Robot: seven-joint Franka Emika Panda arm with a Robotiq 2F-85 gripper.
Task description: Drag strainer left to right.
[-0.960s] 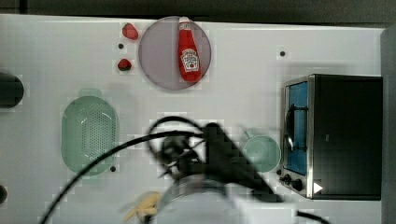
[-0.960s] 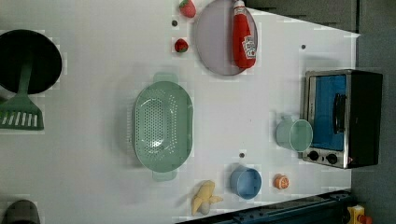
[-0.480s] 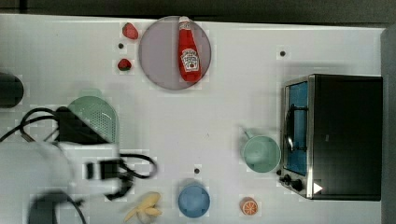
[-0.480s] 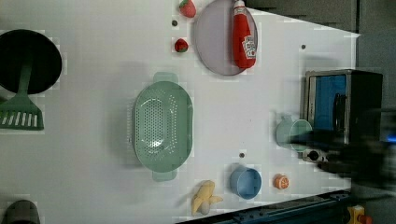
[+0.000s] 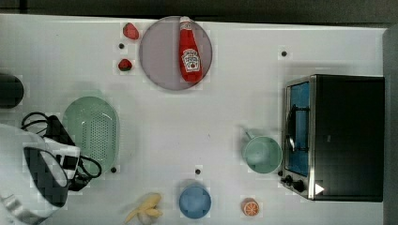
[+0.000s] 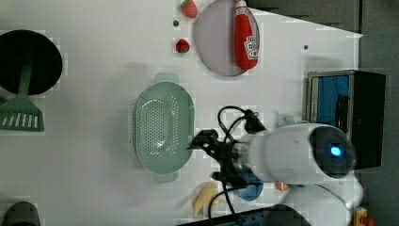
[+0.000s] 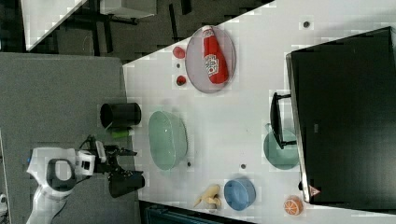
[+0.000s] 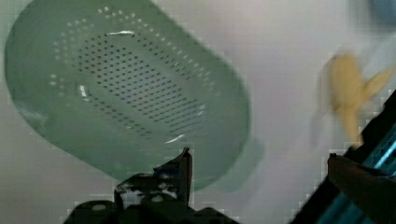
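Strainer near the top view's left table edge, bare white surface stretching to its right. Nothing inside. Gripper spread wide, holding nothing. Ketchup bottle lies on the plate.

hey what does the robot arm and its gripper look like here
The arm is white, with rounded glossy segments; one dark round end cap carries a small blue light. The gripper at its tip is black, with dark angular fingers. Black cables loop loosely around the wrist.
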